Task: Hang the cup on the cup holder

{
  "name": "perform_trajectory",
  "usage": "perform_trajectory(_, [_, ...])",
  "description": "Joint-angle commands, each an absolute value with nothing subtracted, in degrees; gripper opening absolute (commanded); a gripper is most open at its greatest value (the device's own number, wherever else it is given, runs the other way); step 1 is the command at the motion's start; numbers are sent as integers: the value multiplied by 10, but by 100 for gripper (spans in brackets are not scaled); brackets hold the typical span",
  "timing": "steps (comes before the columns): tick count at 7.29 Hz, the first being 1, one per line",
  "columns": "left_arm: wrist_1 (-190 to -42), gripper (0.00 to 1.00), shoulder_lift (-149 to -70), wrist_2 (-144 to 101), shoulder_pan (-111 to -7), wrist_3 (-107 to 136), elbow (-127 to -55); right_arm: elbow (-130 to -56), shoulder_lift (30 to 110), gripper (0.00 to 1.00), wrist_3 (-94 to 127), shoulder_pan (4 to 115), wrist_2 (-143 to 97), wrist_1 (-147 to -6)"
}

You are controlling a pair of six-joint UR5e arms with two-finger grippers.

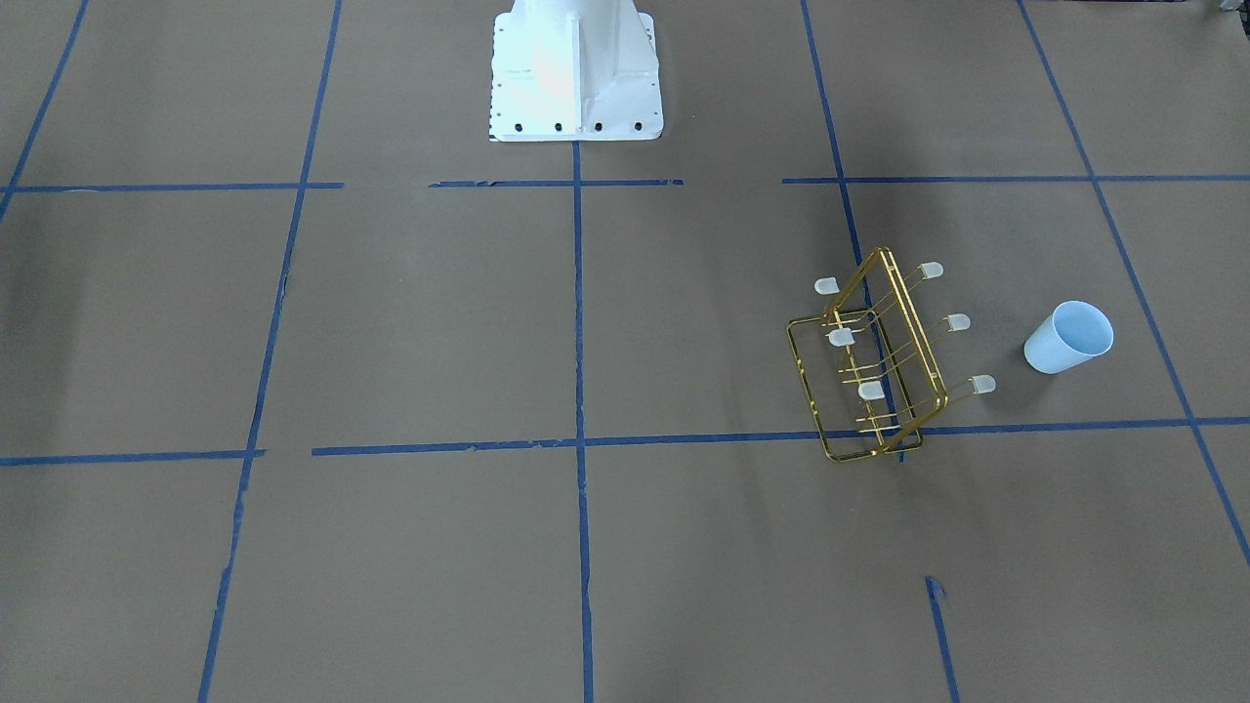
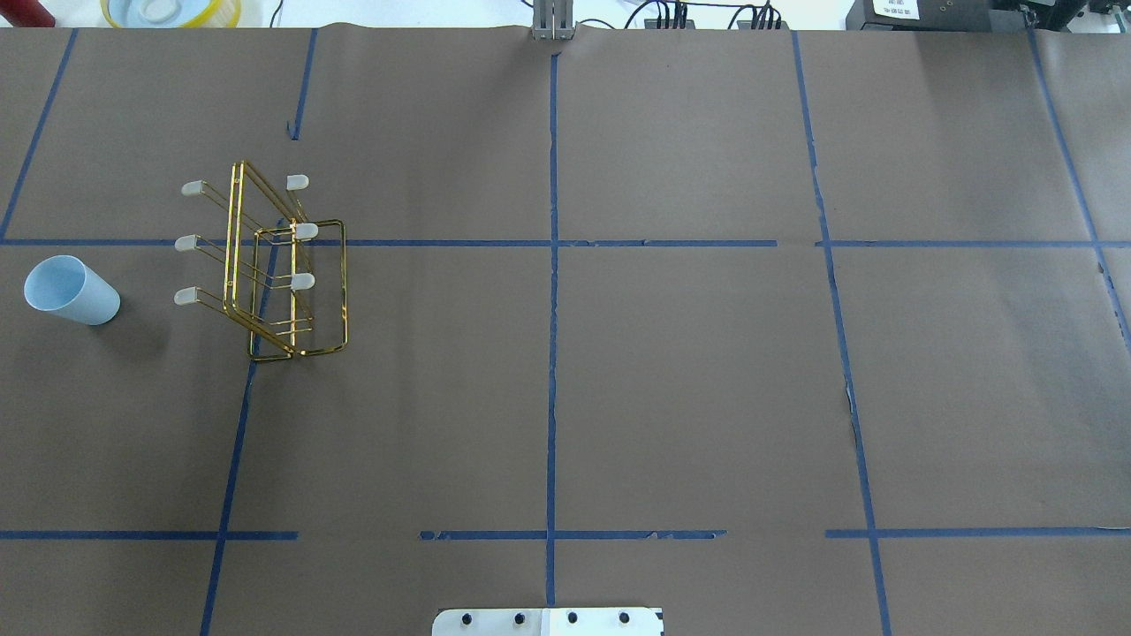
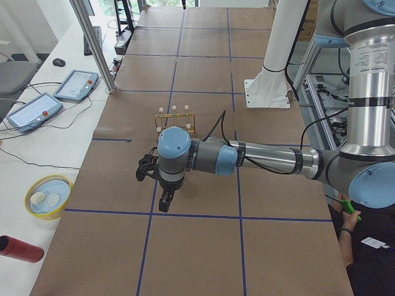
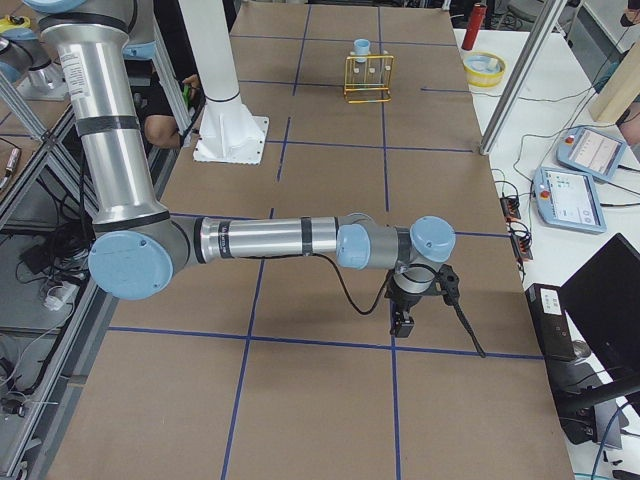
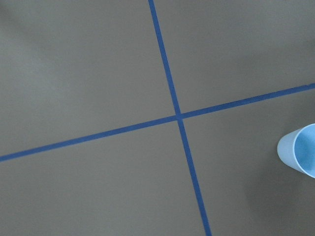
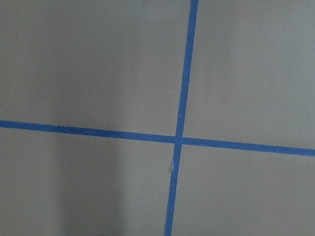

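The pale-blue cup (image 2: 71, 291) stands upright, mouth up, on the brown table, a short way from the gold wire cup holder (image 2: 283, 274). Both also show in the front view, cup (image 1: 1067, 338) and holder (image 1: 879, 361). The holder's prongs carry nothing. My left gripper (image 3: 165, 200) hangs over the table on the near side of the holder (image 3: 174, 120); its wrist view catches the cup (image 5: 300, 155) at the right edge. My right gripper (image 4: 402, 322) hangs over the table's other end, far from the cup (image 4: 361, 46). I cannot tell whether either gripper is open or shut.
The white post stands at the table's edge. A yellow bowl (image 3: 48, 196) and a red cylinder (image 3: 21, 249) lie on the side bench, with teach pendants (image 3: 77, 84) and a metal post (image 3: 95, 46). Blue tape lines cross the table.
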State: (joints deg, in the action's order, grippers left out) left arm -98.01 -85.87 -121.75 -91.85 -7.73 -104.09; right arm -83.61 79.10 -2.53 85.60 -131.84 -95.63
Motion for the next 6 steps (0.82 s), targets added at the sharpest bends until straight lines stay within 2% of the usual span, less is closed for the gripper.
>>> perform_trajectory(1, [-1171, 100, -840, -1061, -873, -80, -1048, -837, 791, 100, -25, 856, -1318, -956])
perform_trajectory(3, [-1360, 100, -777, -937, -755, -82, -1038, -837, 791, 100, -25, 856, -1318, -956])
perform_trajectory(6, [-1450, 100, -718, -871, -676, -76, -1040, -837, 791, 100, -25, 855, -1318, -956])
